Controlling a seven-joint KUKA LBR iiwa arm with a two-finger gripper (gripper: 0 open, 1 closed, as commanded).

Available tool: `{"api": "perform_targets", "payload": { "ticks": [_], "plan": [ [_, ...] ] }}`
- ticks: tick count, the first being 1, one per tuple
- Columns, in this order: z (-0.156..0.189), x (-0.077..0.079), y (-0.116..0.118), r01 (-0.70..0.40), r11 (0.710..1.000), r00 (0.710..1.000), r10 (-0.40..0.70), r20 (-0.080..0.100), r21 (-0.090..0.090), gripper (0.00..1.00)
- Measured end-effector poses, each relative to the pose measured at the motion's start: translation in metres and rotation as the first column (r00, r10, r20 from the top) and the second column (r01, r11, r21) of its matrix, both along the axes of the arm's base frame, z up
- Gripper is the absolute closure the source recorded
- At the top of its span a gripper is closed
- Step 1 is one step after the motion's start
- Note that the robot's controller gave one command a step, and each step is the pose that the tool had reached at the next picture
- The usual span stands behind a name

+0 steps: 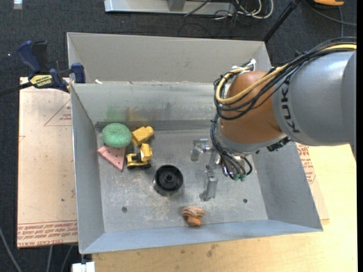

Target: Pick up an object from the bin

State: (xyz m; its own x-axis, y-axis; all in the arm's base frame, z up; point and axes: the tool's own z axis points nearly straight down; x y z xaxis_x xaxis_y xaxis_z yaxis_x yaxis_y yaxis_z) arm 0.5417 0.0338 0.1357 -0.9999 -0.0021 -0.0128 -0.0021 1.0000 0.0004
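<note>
My gripper (205, 169) hangs over the middle of the bin floor, right of centre. Its two metal fingers stand apart, one fingertip (209, 192) toward the front and the other toward the back, with nothing between them, so it is open. A black round cap-like thing (168, 179) lies just left of the gripper. A small orange-brown lump (193, 215) rests near the front wall, a little in front of the nearer fingertip.
At the back left of the bin lie a green rounded lump (115, 135), a yellow block (143, 134), a yellow toy digger (139, 157) and a pink triangle (112, 156). The arm with its orange cover and cables reaches in from the right.
</note>
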Motion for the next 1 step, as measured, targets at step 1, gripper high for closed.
{"api": "perform_targets", "payload": {
  "ticks": [1],
  "plan": [
    [-0.0464,0.0128,0.0144,-0.108,0.994,0.994,0.108,-0.012,0.002,0.00]
  ]
}}
